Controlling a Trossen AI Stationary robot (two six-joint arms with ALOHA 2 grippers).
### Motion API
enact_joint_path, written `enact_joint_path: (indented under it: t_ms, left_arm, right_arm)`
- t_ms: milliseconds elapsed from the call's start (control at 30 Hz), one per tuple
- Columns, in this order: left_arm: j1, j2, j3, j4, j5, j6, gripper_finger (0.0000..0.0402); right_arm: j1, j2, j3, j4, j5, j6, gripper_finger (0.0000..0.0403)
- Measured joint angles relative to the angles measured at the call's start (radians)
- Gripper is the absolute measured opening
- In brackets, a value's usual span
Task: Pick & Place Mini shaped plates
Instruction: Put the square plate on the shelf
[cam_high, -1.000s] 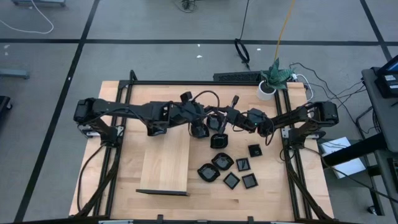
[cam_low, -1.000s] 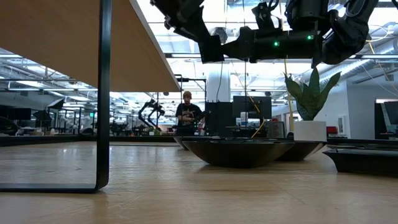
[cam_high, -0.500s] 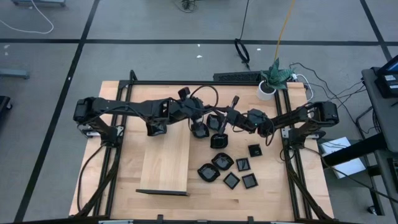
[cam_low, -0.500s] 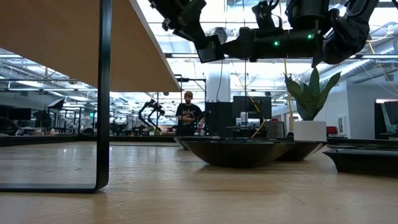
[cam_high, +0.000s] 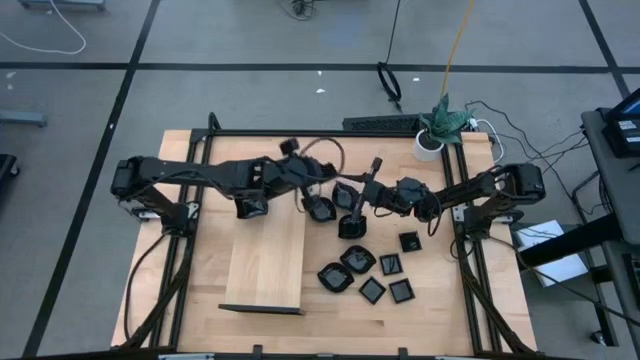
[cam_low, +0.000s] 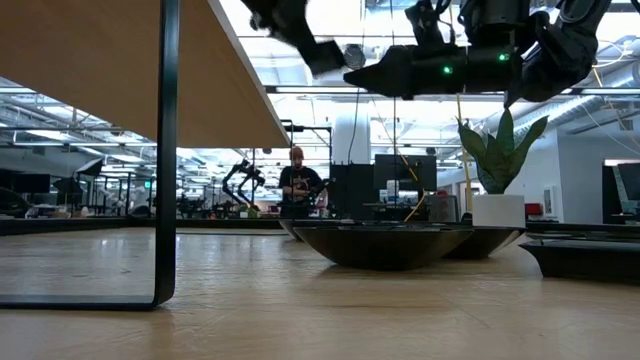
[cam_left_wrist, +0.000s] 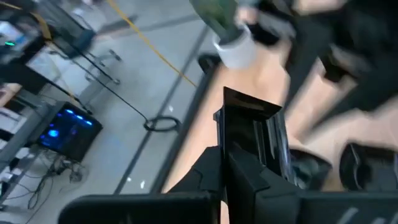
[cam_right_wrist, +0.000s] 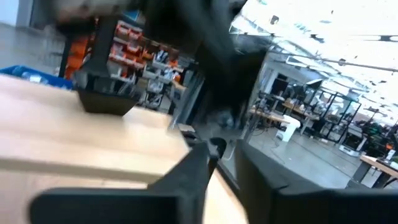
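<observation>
Plates (cam_high: 362, 270) lie clustered on the surface (cam_high: 200, 260) right of the board (cam_high: 266, 262), while the left pincer (cam_high: 322, 208) is pinched on a plate (cam_left_wrist: 252, 134) and the right pincer (cam_high: 345, 198) beside it stands slightly spread.

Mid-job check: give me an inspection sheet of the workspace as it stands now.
Surface: pale wooden table in a black frame.
Job's things: mini shaped plates clustered right of centre; one square plate held upright in the left gripper.
Clutter: long wooden board; potted plant at the far right corner.
Grippers: left shut on the plate; right gripper mid-table, state unclear.
Cables: loose leads on the floor.
Surroundings: a person far behind.
</observation>
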Motion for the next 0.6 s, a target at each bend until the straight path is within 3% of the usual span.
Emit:
enact_joint_path:
  t_ms: [167,300,467,600]
  left_arm:
    - [-0.02,-0.109,0.002,-0.123,-0.052,-0.062,0.0006]
    - [0.005,-0.179,0.002,-0.309,0.035,-0.203,0.0011]
    - [0.059,-0.182,0.0,-0.474,0.237,-0.332,0.0006]
    - [0.068,-0.135,0.002,-0.479,0.285,-0.34,0.0011]
  right_arm:
    - [0.021,-0.007,0.0,0.008,0.007,0.003,0.0174]
    - [0.022,-0.006,0.0,0.004,0.011,0.008,0.0217]
    - [0.022,-0.006,0.0,0.014,0.012,0.01,0.023]
    - [0.021,-0.006,0.0,0.023,0.012,0.01,0.0222]
